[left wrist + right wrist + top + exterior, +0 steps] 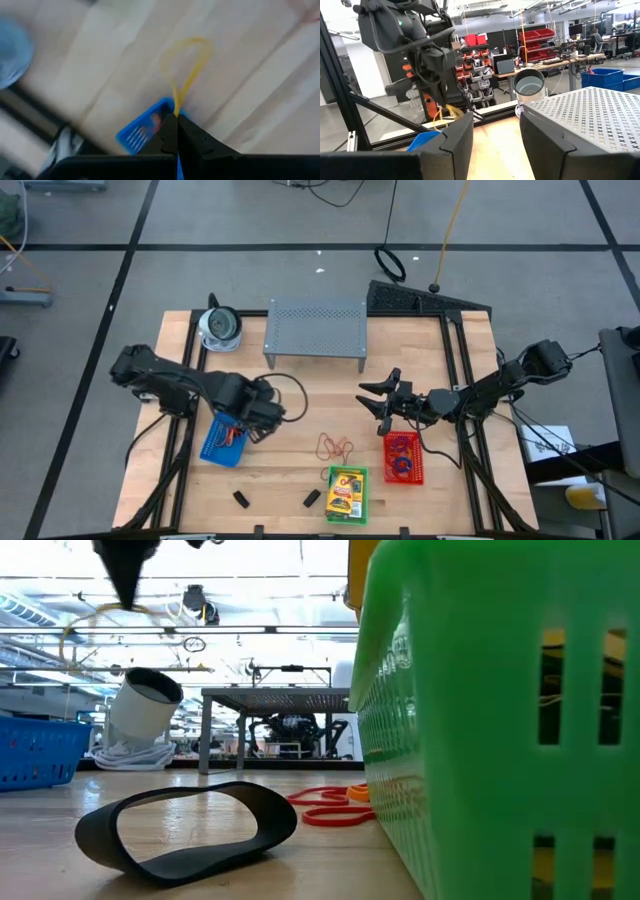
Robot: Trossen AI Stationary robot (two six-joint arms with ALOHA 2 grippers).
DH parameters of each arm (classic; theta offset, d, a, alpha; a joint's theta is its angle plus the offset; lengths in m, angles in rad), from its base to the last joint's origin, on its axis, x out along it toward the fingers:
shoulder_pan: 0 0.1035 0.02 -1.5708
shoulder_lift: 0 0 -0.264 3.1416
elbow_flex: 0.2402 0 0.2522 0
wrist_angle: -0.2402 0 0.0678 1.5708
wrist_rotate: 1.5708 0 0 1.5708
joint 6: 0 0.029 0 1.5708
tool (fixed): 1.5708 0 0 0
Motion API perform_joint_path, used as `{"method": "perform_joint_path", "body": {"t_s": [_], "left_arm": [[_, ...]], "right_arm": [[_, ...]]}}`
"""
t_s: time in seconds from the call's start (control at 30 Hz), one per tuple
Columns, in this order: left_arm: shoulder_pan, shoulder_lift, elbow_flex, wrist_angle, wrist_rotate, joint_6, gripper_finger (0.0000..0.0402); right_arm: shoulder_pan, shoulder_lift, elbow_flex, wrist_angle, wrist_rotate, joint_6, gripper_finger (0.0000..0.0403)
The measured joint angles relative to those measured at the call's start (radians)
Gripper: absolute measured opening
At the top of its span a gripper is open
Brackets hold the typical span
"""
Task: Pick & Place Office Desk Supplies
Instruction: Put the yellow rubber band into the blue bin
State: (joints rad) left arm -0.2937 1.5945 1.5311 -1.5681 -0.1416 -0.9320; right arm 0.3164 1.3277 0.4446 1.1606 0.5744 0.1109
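My left gripper (250,425) hangs over the right end of the blue basket (224,444), shut on a yellow rubber band (189,60). In the low view the gripper (126,580) shows as a dark tip with the band (100,615) below it. My right gripper (383,401) is open in the air, above the table beside the red basket (404,458), which holds rubber bands. More orange and red bands (335,447) lie on the wood. A crayon box (346,491) lies in the green basket (362,500). Two small black items (241,499) (311,498) rest near the front edge. My left gripper pinches the yellow band at one end of its loop (176,111), between the tips of the two shut fingers. The fingers point down from above. The band is lifted clear and hangs as a slack open loop (447,112) above the blue basket (142,129).
The grey perforated shelf (315,330) stands at the far middle of the table, the round white-grey object (220,327) to its left. A black loop (190,830) lies close before the low camera. Bare wood lies between the baskets and the shelf.
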Motion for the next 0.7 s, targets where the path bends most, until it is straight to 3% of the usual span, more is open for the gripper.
{"method": "perform_joint_path", "body": {"t_s": [0.2, 0.43, 0.7], "left_arm": [[-0.017, -0.088, -0.090, 0.001, 0.007, -0.067, 0.0000], [-0.025, -0.261, -0.367, 0.015, 0.074, -0.249, 0.0000], [-0.081, -0.411, -0.634, 0.223, 0.145, -0.411, 0.0000]], "right_arm": [[0.000, 0.000, 0.000, 0.000, 0.000, 0.000, 0.0155], [0.000, 0.000, 0.000, -0.005, 0.000, 0.000, 0.0155], [-0.001, 0.000, 0.000, -0.016, 0.000, -0.001, 0.0155]]}}
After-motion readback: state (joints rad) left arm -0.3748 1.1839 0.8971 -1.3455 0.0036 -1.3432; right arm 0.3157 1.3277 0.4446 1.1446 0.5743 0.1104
